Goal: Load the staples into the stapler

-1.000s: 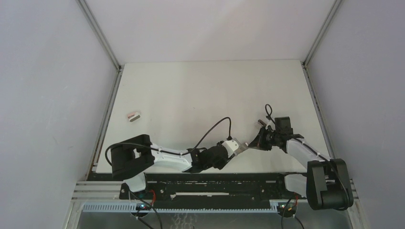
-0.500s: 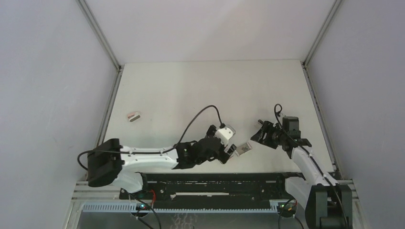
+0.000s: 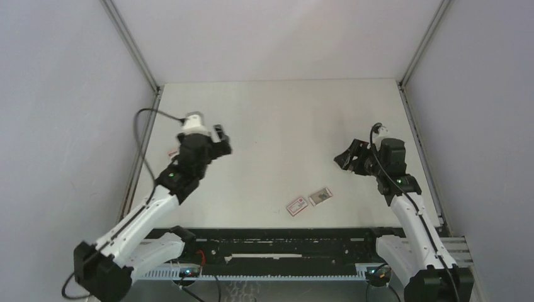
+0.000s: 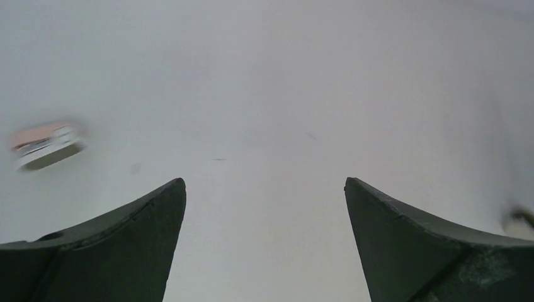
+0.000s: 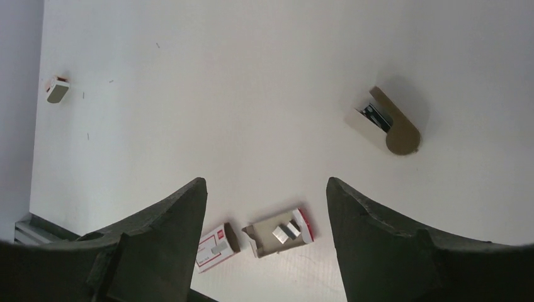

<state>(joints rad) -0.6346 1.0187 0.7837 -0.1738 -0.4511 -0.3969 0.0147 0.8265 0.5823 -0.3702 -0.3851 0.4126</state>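
Observation:
The staples (image 5: 286, 231) are small silvery blocks lying in an open pale tray (image 3: 320, 196) near the table's front middle. The white, red-labelled sleeve (image 3: 297, 206) lies just left of the tray. The stapler (image 3: 172, 153) is small, white, pinkish and grey, and lies near the left edge. It is blurred at the left of the left wrist view (image 4: 47, 145) and small at the top left of the right wrist view (image 5: 58, 90). My left gripper (image 3: 222, 139) hangs open and empty above the table near the stapler, without touching it. My right gripper (image 3: 345, 157) is open and empty, raised right of the tray.
A small white and tan cardboard piece (image 5: 384, 123) with something dark inside lies on the table in the right wrist view, beyond the tray. Side walls (image 3: 75, 126) close in the table, and a black rail (image 3: 277, 236) runs along its near edge.
My left arm let go of the sleeve and swung from the front middle to the far left by the stapler. My right gripper opened and drew back. Tray and sleeve now lie apart on the table.

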